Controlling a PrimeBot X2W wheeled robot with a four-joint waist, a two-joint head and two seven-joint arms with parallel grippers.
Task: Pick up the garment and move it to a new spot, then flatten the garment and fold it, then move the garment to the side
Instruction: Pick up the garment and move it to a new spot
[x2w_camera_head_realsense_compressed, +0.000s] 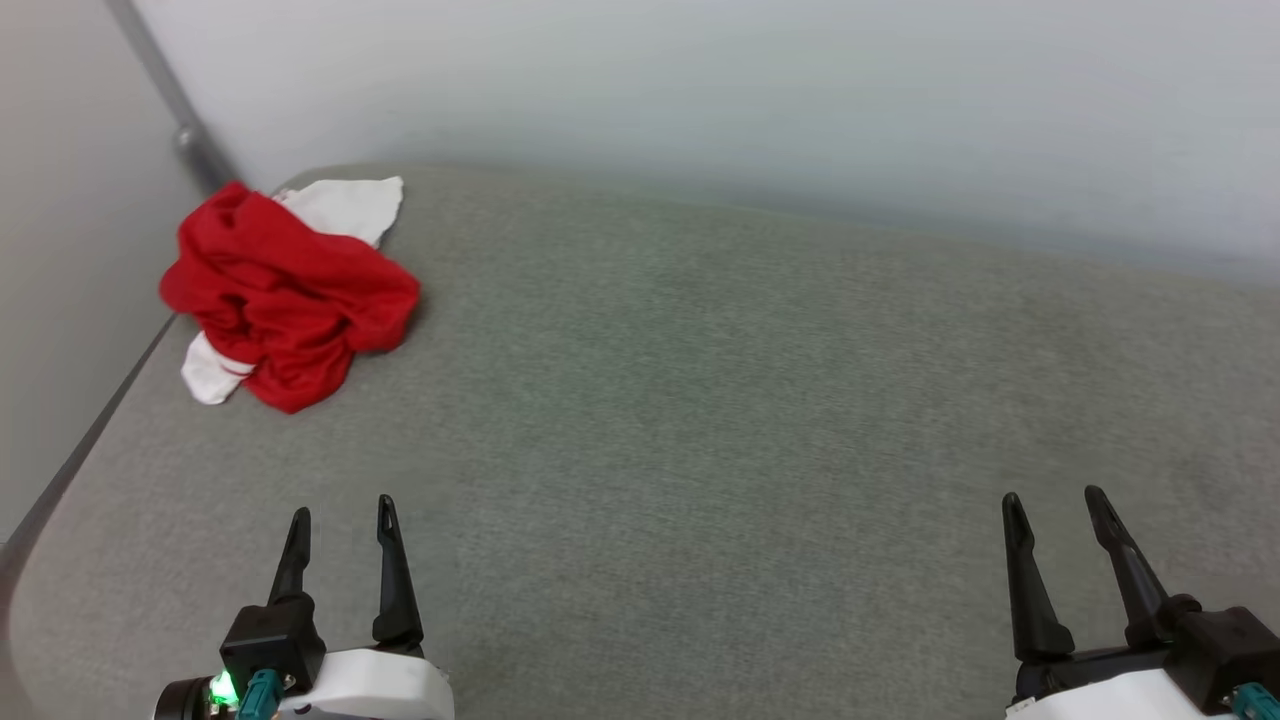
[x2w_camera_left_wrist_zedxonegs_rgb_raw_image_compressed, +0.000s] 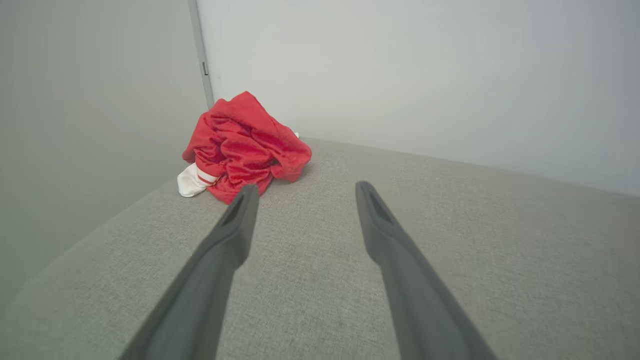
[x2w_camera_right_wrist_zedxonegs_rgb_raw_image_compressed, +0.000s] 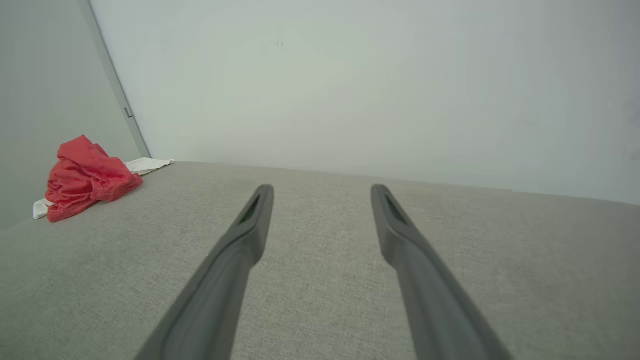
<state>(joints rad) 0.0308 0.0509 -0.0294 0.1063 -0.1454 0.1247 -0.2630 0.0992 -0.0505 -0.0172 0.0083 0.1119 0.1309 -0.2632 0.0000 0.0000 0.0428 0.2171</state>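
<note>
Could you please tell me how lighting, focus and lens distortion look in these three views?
Head view: soft, even light, no glare; the garment casts a faint shadow on its right. Left wrist view: the left gripper looks soft close up, the garment crisp. Right wrist view: the right gripper likewise soft, the grey surface tilted.

Your left pincer carries two long, slim fingers, black and tapering to blunt tips; they sit on a black block fixed to a smooth white wrist shell; a green light glows beside a teal plug at its base; your right pincer has the same black fingers on a black mount, with a white shell beneath and another teal plug at the corner; close up, the wrist views show you matte dark-grey fingers, each with a narrow slot below the tip.
</note>
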